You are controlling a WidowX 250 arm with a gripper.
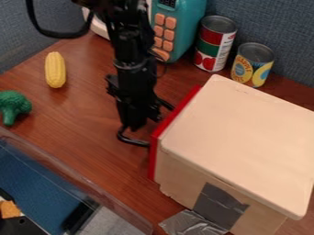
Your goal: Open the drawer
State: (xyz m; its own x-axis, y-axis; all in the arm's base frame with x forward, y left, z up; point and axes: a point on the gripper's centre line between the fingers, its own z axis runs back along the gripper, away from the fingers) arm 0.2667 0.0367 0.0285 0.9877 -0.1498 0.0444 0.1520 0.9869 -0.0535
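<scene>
The gripper [156,125] hangs down at the left side of the pale wooden box, facing the drawer's red front. Its two fingers are spread wide, with both tips close to the red front; whether they touch it I cannot tell. The drawer [153,158] shows as a narrow red panel along the left edge of the box [239,137], seemingly flush against it. The panel's outer face, with any handle, is hidden from this angle.
Two cans [215,43] [252,64] and a teal toy microwave [184,23] stand behind the box. Yellow corn [55,69] and green broccoli [12,106] lie at left. A clear-walled bin [80,188] is at lower left; silver tape [191,223] lies by the box.
</scene>
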